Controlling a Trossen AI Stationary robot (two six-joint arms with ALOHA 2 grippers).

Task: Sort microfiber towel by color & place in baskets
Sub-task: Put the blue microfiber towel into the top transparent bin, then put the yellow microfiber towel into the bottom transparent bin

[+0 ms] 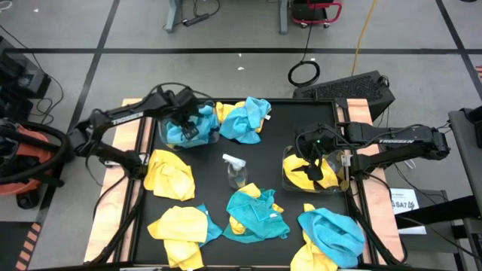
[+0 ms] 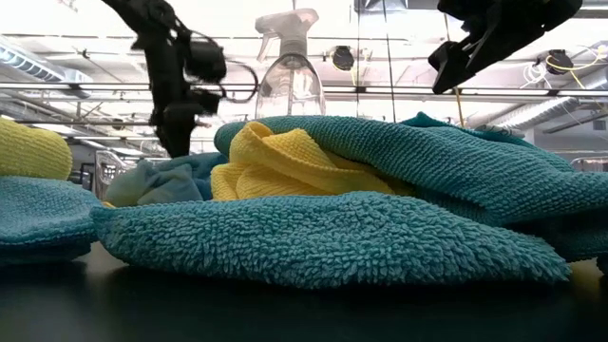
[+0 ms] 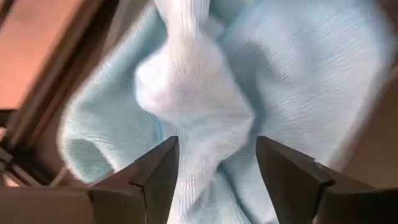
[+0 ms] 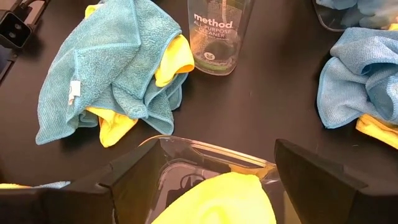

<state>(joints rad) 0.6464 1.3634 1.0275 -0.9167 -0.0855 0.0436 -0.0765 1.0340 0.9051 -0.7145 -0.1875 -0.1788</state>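
Left wrist view: left claw (image 3: 214, 177) apart astride soft ribbed turquoise towel (image 3: 249, 81); right claw (image 4: 214, 180) apart.

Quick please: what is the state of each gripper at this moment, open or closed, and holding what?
Left gripper: open, over the blue towel in the left basket.
Right gripper: open, empty, above the yellow towel in the right basket.

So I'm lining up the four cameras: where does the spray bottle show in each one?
High: spray bottle at mat centre.
Low: top centre, behind the towel pile.
Left wrist: not in it.
Right wrist: top centre, label showing.
Shared landmark: the blue-and-yellow towel heap beside it.
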